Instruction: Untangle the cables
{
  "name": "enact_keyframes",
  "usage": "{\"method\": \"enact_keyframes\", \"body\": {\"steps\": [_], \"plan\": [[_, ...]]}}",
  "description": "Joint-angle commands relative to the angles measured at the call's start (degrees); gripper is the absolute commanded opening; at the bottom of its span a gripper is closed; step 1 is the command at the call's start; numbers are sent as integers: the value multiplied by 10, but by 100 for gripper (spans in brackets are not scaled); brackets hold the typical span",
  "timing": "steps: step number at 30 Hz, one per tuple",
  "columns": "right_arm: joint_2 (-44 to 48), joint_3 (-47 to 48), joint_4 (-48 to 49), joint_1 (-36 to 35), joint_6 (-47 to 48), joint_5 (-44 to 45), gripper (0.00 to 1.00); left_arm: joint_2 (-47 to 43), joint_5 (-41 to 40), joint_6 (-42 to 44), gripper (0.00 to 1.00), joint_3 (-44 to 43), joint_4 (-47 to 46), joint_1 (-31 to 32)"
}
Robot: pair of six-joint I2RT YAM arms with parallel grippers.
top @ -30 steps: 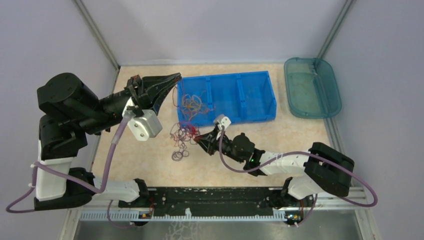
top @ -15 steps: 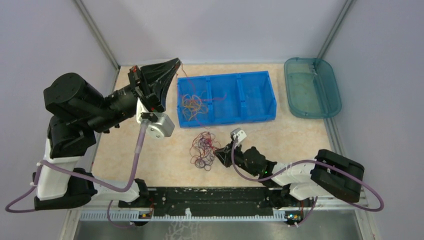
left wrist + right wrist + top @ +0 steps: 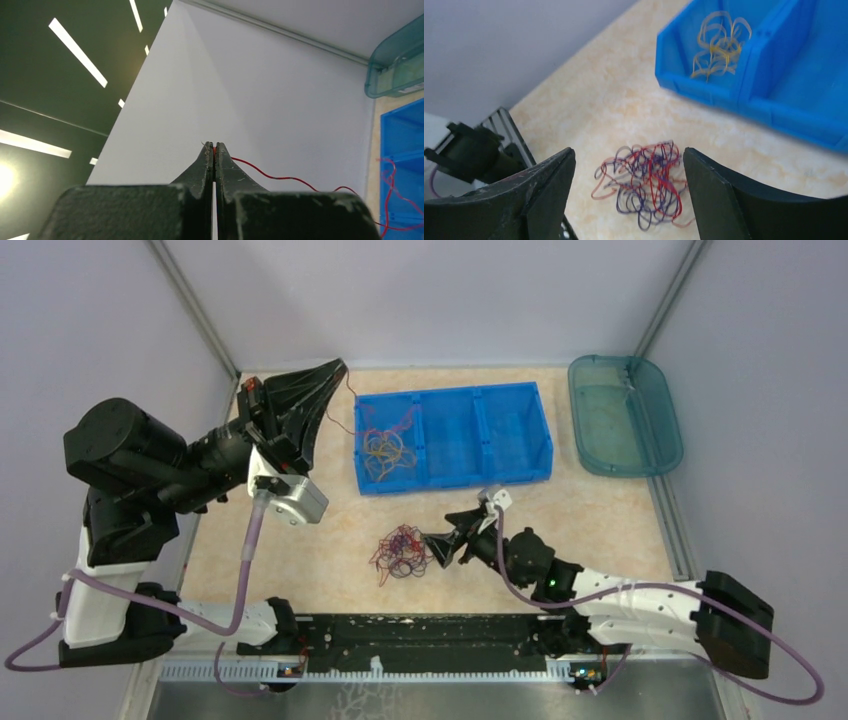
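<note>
OK, tangle (image 3: 402,552) sits at 9 o'clock, just off our wide-open right gripper (image 3: 436,547); left gripper (image 3: 339,367), pinching one red cable (image 3: 290,178), is well apart.

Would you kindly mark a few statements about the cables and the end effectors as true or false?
1. The left end effector is shut on a red cable. True.
2. The right end effector grips the red and purple tangle. False: its jaws stand open and the tangle lies free on the table.
3. The yellow cables lie in the middle compartment of the blue bin. False: they lie in the end compartment nearest the left arm.
4. The tangle lies outside the blue bin. True.
</note>
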State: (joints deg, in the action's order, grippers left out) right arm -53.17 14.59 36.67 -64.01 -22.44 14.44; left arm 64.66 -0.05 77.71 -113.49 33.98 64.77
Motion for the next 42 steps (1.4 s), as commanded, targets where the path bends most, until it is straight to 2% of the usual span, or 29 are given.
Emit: {"method": "enact_keyframes", "body": {"steps": [1,5,10,16,19,24,32,37,42], "plan": [[64,59,-49,-6,58,26,81,7,14,-67,0,4,26,0],[92,83,-96,-5,85,83,83,0,6,-104,0,64,31,0],[97,95,-106,-3,100,164,83,5,-3,-149,0,135,10,0],[59,145,-177,39,95,232,82,42,-62,-192,0,224,-75,-12],[37,164,-218,111,57,184,82,88,-78,-237,0,224,-103,-60],[4,184,-237,235,19,65,79,193,-64,-324,0,152,-105,-153],[-87,238,-236,302,29,47,78,274,-50,-326,0,163,-191,-183],[-142,253,-218,348,27,47,77,328,-34,-350,0,130,-205,-196],[-186,263,-199,403,-1,5,72,377,-25,-385,0,109,-209,-203]]}}
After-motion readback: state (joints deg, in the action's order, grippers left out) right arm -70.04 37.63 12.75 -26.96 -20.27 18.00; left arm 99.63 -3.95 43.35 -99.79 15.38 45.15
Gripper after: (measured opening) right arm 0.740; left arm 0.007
